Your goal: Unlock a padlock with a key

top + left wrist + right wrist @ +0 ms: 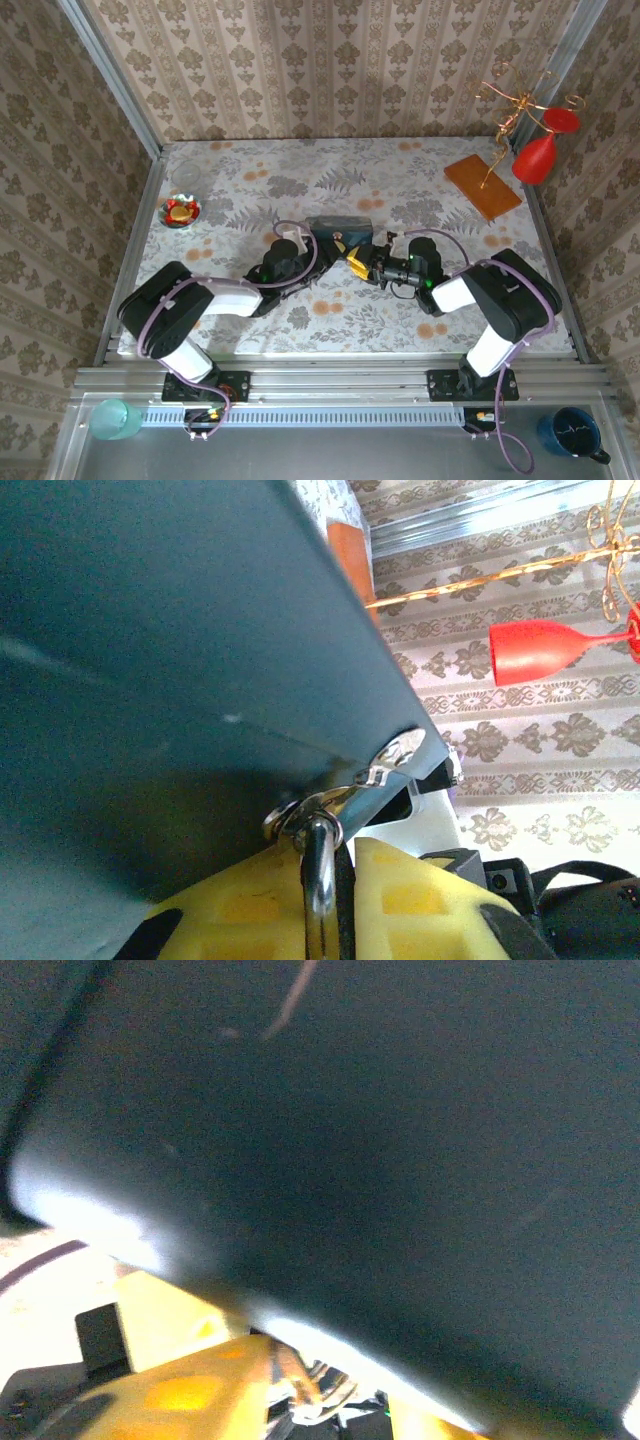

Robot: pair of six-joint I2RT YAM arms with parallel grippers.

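The padlock's silvery shackle [320, 880] hangs through a metal ring on the hasp [395, 760] of the blue box [180, 660]. My left gripper [335, 850] is shut on the padlock, with its yellow fingers [240, 900] on either side of the shackle; the dark lock body is mostly hidden between them. From above, both grippers meet at the front of the blue box [338, 226], the left gripper [335, 250] beside the right gripper [360, 264]. In the right wrist view the blue box [350, 1110] looms dark, and a blurred silvery piece [315, 1390] sits between the yellow fingers [180, 1400]; I cannot make out a key.
A wooden board [483, 185] with a gold wire stand and a red glass [538, 158] stands at the back right. A small dish [181, 211] and a clear bowl [186, 176] sit at the back left. A teal cup [113, 418] and a blue mug [570, 432] stand below the rail.
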